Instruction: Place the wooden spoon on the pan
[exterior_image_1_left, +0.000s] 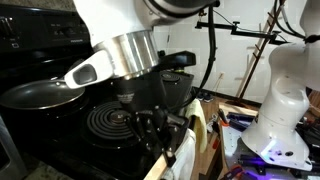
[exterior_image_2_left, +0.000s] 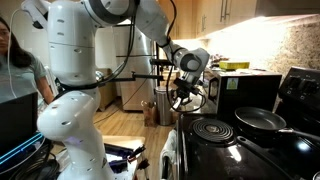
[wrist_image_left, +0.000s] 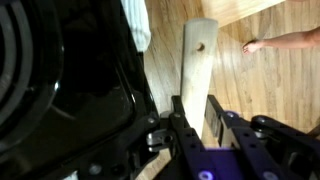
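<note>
My gripper (wrist_image_left: 195, 108) is shut on the wooden spoon (wrist_image_left: 197, 65), a flat light-tan handle with a small hole near its far end. In an exterior view the gripper (exterior_image_1_left: 152, 125) hangs over the stove's front edge, beside the coil burner (exterior_image_1_left: 108, 122), and the spoon (exterior_image_1_left: 157, 168) slants down below it. The dark round pan (exterior_image_1_left: 38, 95) sits on the stove to the left, its silvery handle (exterior_image_1_left: 88, 70) pointing toward the arm. In an exterior view the gripper (exterior_image_2_left: 185, 95) is left of the pan (exterior_image_2_left: 260, 120). The spoon's head is hidden.
The black stove top (wrist_image_left: 60, 90) fills the wrist view's left. A white cloth (wrist_image_left: 135, 25) hangs at its edge. A person's hand reaches out above the wooden floor. A person (exterior_image_2_left: 10, 60) stands at the far left. A white robot base (exterior_image_1_left: 280, 110) stands beside the stove.
</note>
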